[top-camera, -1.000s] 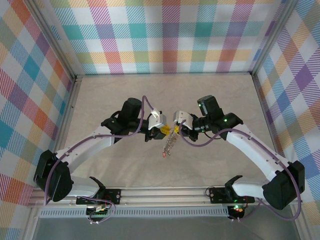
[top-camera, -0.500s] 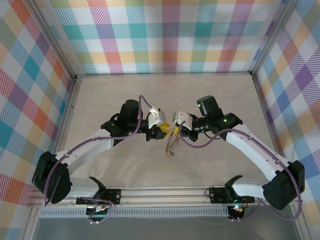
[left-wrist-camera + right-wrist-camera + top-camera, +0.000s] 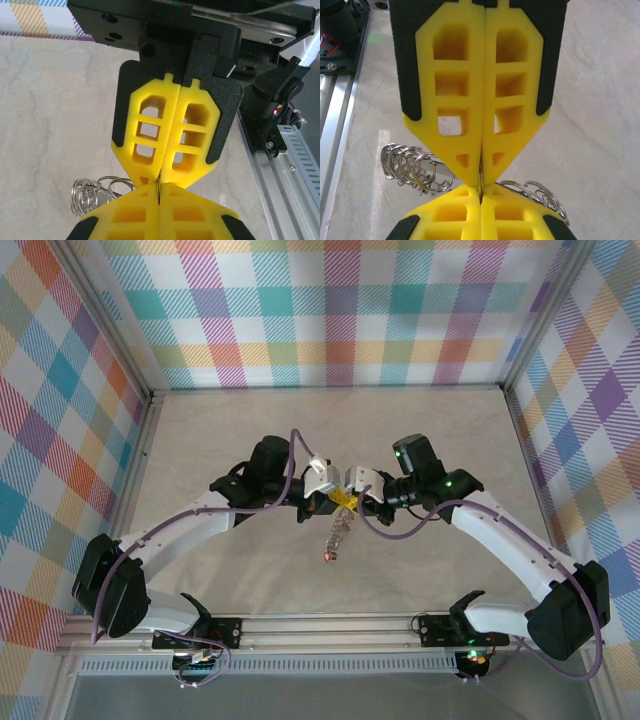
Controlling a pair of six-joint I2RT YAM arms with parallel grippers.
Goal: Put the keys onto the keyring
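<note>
**Both grippers pinching the keyring tip to tip above the table**

The left gripper (image 3: 333, 503) is reaching in from the left side of the top view. Its yellow fingers are pressing flat together with no gap between them. In the left wrist view a thin dark strand of metal is sitting in the seam at the very tips, so this gripper is clamping on the keyring (image 3: 339, 531).

The keyring is showing as a bunch of thin silvery wire loops. In the top view it is hanging straight down from the point where the two sets of fingertips are meeting, and it is dangling below both grippers. In the left wrist view some loops are bulging out just beside the left gripper's tips. In the right wrist view loops are fanning out on both sides of the pinch. One of the keys (image 3: 328, 556) is hanging at the bottom end of the bunch, well below the fingertips, as a small red dot over the pale table (image 3: 230, 430).

The right gripper (image 3: 352, 500) is coming in from the right, with its tips touching the left gripper's tips nose to nose. Its fingers are likewise squeezing together, and a sliver of wire is passing through the seam, so it too is clamping on the keyring.
</note>
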